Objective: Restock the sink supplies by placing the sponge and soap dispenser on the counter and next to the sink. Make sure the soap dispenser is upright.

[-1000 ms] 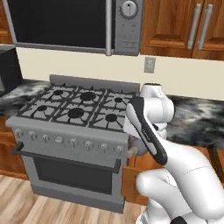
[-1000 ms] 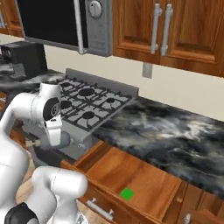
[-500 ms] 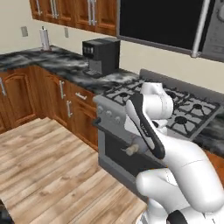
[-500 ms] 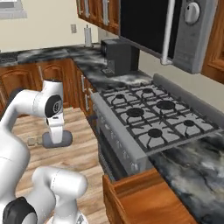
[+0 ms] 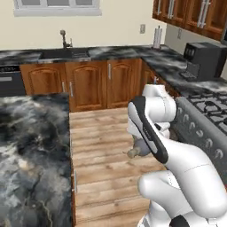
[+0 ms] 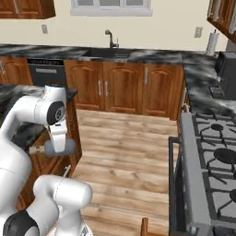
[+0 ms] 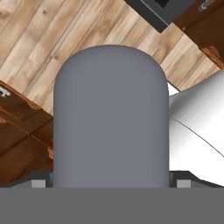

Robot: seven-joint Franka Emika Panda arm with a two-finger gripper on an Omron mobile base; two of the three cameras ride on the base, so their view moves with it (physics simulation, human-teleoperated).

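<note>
Kitchen w/ wood plank floor (image 5: 102,146), brown cabinets along the far wall, black marbled bench (image 6: 152,56) on top. Sink (image 5: 66,54) is set in that far bench under the window, dark arched faucet (image 5: 64,39) behind it; in the right base view the sink (image 6: 110,53) sits mid-wall, well apart from the robot. Paper towel roll (image 5: 157,37) stands on the bench at the far right corner, coffee machine (image 5: 201,60) nearer along the right run, gas stove (image 6: 209,161) closest on that side. Another marbled bench slab (image 5: 31,150) fills the near left in the left base view.

Arm is folded low in front of the base. Tool (image 6: 54,148) points down over the floor, just beside the cabinet end. It has hold of the soap dispenser (image 6: 60,147): grey cyl. body lies horizontal, not upright, thin pump nozzle sticking out to the left. Left base view shows the same bottle (image 5: 141,148) w/ nozzle toward the left, partly hidden by the forearm. Hand view: grey rounded body of the dispenser (image 7: 110,118) spans the gap between the finger tips, jaws spread wide and clamped on both its sides.
</note>
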